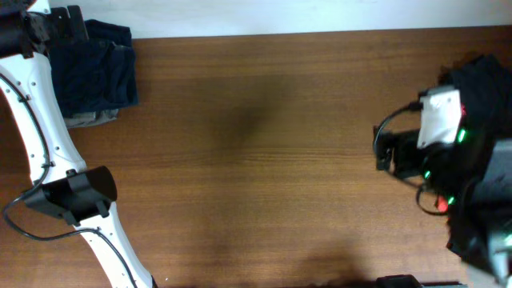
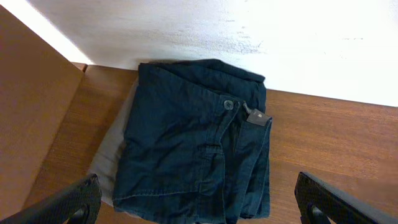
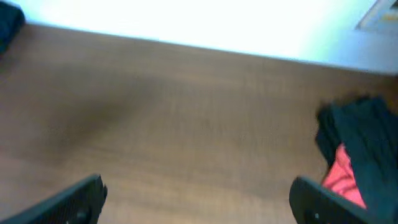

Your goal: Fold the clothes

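A folded dark navy-blue garment point(image 2: 193, 143) lies on a grey-olive one point(image 2: 111, 149) at the table's far left corner; in the overhead view the navy garment point(image 1: 96, 72) sits by the left arm. My left gripper point(image 2: 199, 208) is open, fingers wide apart, hovering high above this stack and holding nothing. A black garment point(image 3: 364, 140) with a red one point(image 3: 345, 177) under it lies at the right; in the overhead view the black pile point(image 1: 488, 88) is partly hidden by the right arm. My right gripper point(image 3: 199, 199) is open and empty over bare wood.
The brown wooden table point(image 1: 256, 160) runs between the two piles. A white wall point(image 2: 249, 31) stands right behind the navy stack. The left arm's white links point(image 1: 48, 152) cross the table's left side. The right arm's body point(image 1: 436, 128) covers part of the right edge.
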Robot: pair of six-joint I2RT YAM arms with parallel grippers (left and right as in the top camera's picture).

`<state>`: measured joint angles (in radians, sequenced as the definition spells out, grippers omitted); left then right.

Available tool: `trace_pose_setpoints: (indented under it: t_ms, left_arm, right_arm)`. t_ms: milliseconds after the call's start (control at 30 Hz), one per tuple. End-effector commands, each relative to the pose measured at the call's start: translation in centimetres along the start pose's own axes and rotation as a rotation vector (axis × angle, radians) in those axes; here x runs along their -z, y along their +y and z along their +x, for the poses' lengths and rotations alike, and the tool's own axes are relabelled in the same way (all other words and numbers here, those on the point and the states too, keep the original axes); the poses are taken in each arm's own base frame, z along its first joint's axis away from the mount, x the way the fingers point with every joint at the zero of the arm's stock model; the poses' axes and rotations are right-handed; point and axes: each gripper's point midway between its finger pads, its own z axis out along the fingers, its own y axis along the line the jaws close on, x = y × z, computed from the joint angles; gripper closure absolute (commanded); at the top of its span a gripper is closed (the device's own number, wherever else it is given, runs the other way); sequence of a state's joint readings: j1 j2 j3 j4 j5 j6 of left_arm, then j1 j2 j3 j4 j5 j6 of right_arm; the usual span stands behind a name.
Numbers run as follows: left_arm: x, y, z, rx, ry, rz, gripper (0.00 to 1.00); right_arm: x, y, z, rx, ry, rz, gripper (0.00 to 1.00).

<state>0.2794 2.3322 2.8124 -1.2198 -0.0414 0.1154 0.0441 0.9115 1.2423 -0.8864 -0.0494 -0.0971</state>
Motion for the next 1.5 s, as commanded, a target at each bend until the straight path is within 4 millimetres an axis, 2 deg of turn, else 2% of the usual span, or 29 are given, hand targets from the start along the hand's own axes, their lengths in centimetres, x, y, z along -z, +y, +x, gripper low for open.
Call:
trace_pose_setpoints:
  t_ms: [0,167,300,533,733,1000,1167,1467]
  left_arm:
    - [-0.3,-0.1,0.2,-0.007,0.007,0.002,0.01]
    - [-0.3,-0.1,0.2,-0.007,0.007,0.002,0.01]
    - [-0.3,-0.1,0.2,-0.007,0.007,0.002,0.01]
    - [-0.3,-0.1,0.2,-0.007,0.007,0.002,0.01]
    - [-0.3,-0.1,0.2,-0.007,0.007,0.002,0.01]
    - [-0.3,-0.1,0.2,-0.007,0.007,0.002,0.01]
    - [-0.3,-0.1,0.2,-0.007,0.007,0.002,0.01]
    - [-0.3,-0.1,0.2,-0.007,0.007,0.002,0.01]
  right_arm:
    - [-0.6,0.2,4.1,0.004,-0.079,0.011,0.02]
    - [-2.5,0.7,8.9,0.01,-0.222,0.023,0.01]
    - [-3.4,1.0,11.4,0.014,-0.311,0.026,0.01]
    - [-4.0,1.5,13.8,-0.002,-0.439,0.016,0.01]
    - [-4.1,1.5,14.3,-0.003,-0.49,0.022,0.01]
    - [-2.6,1.1,11.4,-0.045,-0.681,0.026,0.01]
    - [-3.3,1.2,11.9,-0.045,-0.695,0.026,0.01]
    - [-3.3,1.0,12.0,-0.046,-0.695,0.033,0.01]
